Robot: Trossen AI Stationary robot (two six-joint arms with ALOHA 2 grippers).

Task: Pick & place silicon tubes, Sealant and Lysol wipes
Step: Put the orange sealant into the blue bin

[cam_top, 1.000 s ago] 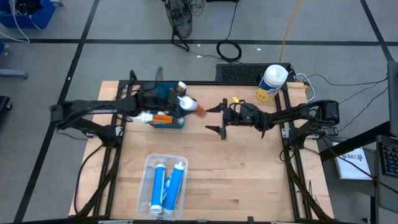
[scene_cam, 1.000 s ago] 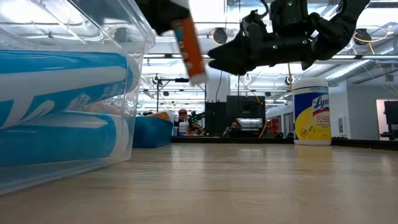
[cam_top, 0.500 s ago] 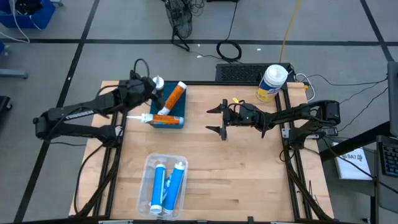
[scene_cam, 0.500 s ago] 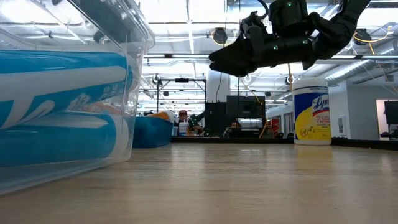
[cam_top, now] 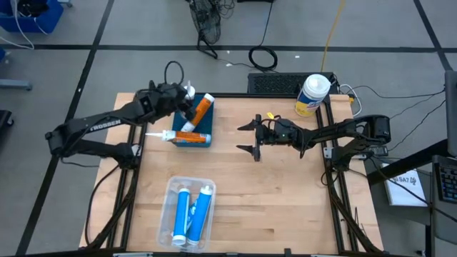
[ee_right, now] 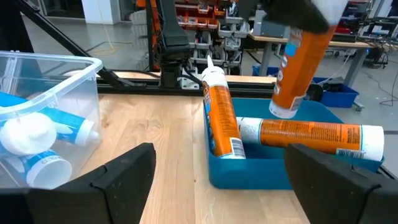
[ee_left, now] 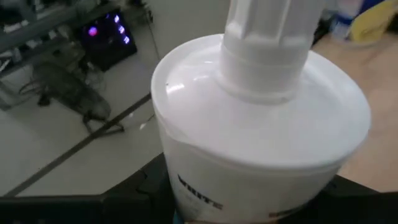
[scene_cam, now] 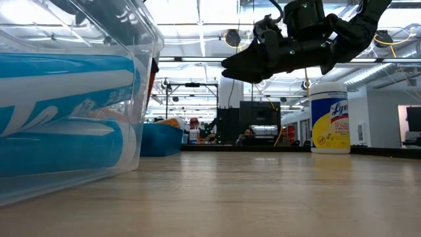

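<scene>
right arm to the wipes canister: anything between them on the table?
Nothing visible. The right end effector hangs open above mid-table, fingers pointing away from the wipes canister, which stands at the far right corner, behind the wrist. The bare table between them holds only the arm itself and a small yellow bit.

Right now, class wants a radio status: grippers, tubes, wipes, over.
Left gripper shut on orange tube, tilted over blue tray. Right gripper open, empty, mid-table. Lysol wipes upright at far right corner, untouched. Nothing in the way.
</scene>
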